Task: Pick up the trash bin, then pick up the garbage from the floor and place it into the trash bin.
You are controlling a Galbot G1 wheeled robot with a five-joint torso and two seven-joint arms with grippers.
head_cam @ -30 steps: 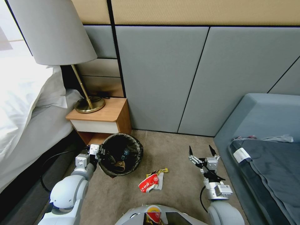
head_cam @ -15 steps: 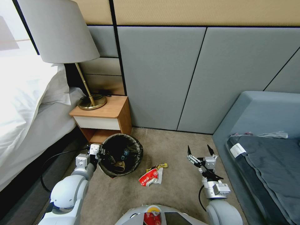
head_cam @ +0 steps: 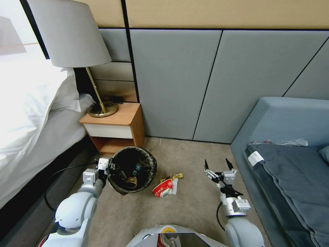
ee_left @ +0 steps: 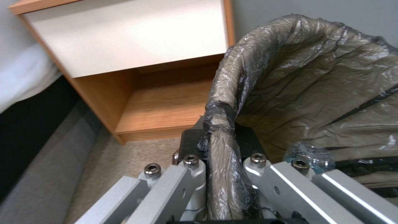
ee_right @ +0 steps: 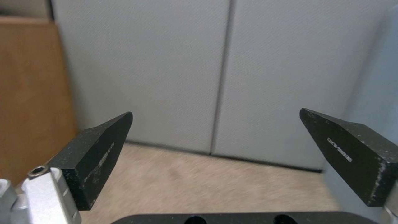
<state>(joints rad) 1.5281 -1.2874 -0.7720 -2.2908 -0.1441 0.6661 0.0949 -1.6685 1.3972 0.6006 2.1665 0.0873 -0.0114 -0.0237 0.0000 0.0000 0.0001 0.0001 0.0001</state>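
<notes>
One bin: the bin [head_cam: 133, 169] is clamped at its lined rim by the left end effector [head_cam: 109, 167], as is seen close up in the left wrist view [ee_left: 222, 146]; it is held over the floor [head_cam: 192, 206] before the nightstand [head_cam: 114, 128], and whether it is lifted clear cannot be told.
Done: the first step is judged complete or nearly so, the rim being gripped.
Inside the bin: a tan piece and a small bottle-like item are seen on the liner; an exact count cannot be made.
Left to do: the garbage [head_cam: 167, 186] is to be picked from the floor and dropped in.
Garbage count: one cluster, just beside the bin on its right; a red-and-white packet, a yellow wrapper [head_cam: 175, 176] and a pale piece are made out, three at least.
Right end effector [head_cam: 216, 165]: spread wide and empty, hovering above the floor, right of the garbage, near the sofa [head_cam: 291, 137].
End effectors: two.
</notes>
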